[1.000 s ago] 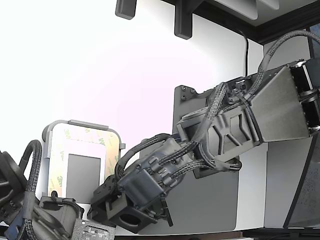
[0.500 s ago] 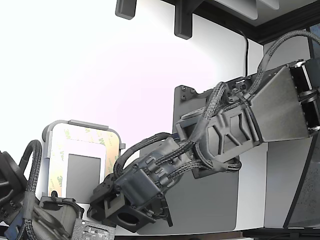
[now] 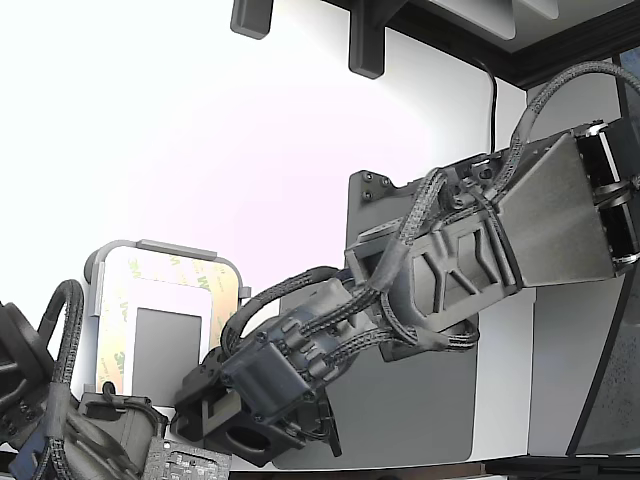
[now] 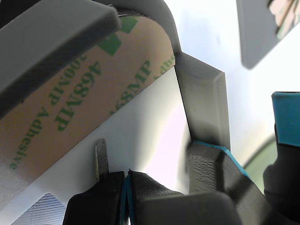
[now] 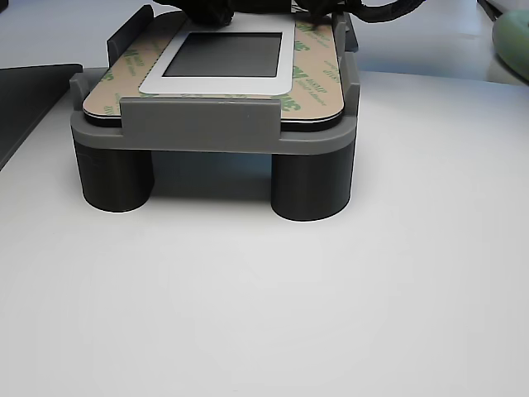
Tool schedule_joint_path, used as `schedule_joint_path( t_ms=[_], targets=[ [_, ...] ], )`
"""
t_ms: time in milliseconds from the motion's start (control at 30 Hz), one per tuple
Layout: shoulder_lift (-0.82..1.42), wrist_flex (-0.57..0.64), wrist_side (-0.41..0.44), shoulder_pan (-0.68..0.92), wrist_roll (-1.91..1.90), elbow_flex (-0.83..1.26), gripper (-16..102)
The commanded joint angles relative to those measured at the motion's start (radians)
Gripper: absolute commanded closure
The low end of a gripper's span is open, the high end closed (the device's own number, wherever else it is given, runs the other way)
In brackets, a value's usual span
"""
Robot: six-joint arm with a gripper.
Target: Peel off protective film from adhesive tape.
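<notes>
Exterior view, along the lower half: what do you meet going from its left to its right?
Light grey tray carrying the protective film frame → gripper at the tray's lower corner → black arm rising over the dark grey mat.

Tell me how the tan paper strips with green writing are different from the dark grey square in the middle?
The tan green-printed paper strips form a frame along the edges; the dark grey square sits inside that frame. The strips carry green lettering; the square is plain. The strips are pale; the square is dark. Both lie flat on top of the grey raised holder.
</notes>
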State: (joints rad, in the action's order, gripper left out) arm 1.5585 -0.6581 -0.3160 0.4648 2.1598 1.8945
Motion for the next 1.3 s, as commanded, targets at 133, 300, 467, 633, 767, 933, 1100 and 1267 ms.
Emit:
schedule_joint_path(
  t_ms=[133, 300, 467, 633, 767, 933, 1100, 1267],
  targets=[
    [0.015, -0.021, 0.006, -0.015, -0.011, -0.031, 93],
    [0.020, -0.028, 0.011, -0.008, -0.009, -0.031, 93],
    [0.025, -0.028, 0.014, -0.002, -0.006, -0.028, 94],
    [0.029, -0.031, 0.012, 0.002, -0.011, -0.031, 94],
    [0.032, -0.031, 0.008, 0.003, -0.017, -0.037, 95],
    [0.038, -0.028, 0.008, 0.005, -0.017, -0.037, 95],
    [0.037, -0.026, 0.011, 0.008, -0.015, -0.040, 94],
    [0.038, -0.031, 0.012, 0.008, -0.014, -0.044, 94]
  ],
)
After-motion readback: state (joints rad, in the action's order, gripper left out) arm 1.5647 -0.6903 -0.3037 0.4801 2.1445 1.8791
